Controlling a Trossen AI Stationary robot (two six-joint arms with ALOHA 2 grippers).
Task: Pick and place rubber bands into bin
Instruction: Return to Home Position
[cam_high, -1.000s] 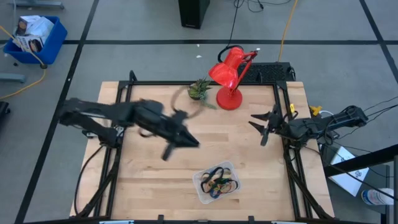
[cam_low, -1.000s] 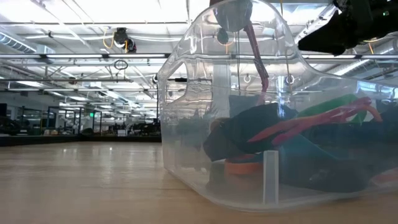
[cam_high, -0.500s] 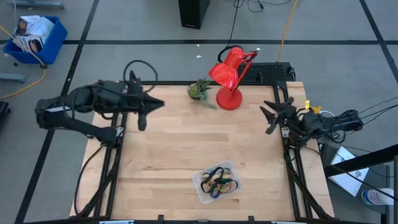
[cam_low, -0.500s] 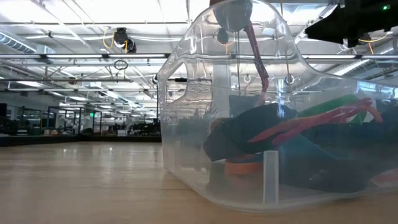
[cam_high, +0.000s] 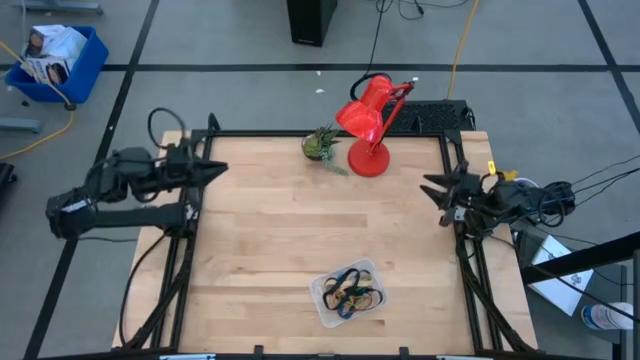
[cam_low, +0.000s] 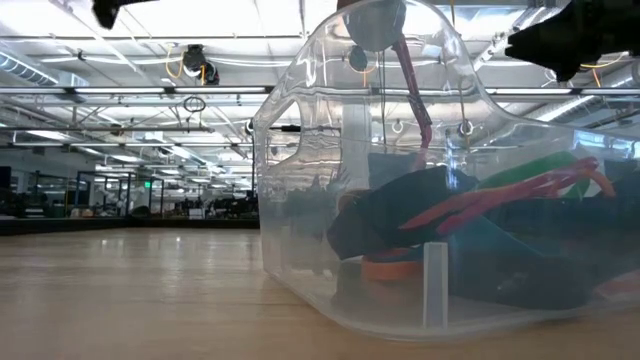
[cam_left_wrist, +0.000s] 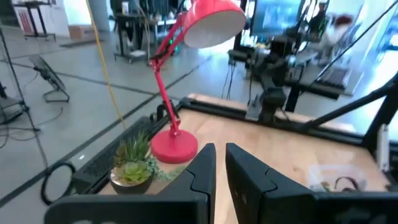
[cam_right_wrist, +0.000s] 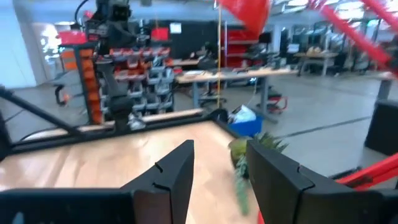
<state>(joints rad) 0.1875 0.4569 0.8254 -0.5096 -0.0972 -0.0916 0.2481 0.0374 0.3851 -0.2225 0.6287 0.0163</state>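
Left pincer (cam_high: 218, 168): dark, hard-looking, fingers nearly closed with only a thin slit between them, holding nothing. It is at the worktop's left rear edge.

Bin (cam_high: 322, 282): clear glossy plastic, shallow, rectangular with rounded corners. It sits on the worktop near the front edge, slightly right of centre. Rubber bands (cam_high: 350, 294) lie tangled inside it, thin floppy loops in black, blue, orange, green and red. The bin is well apart from both pincers, in front of and between them.

Right pincer (cam_high: 436, 196): dark, fingers partly open, empty, at the worktop's right edge.

Worktop (cam_high: 290, 230): light smooth wood planks in a black metal frame. Blue crate (cam_high: 60, 60) on the grey floor at far rear left. At the rear edge stand a small green potted plant (cam_high: 320, 145) and a glossy red desk lamp (cam_high: 368, 125) with a round base. Dark tape lines cross the floor. The low view shows a big hall with ceiling strip lights.
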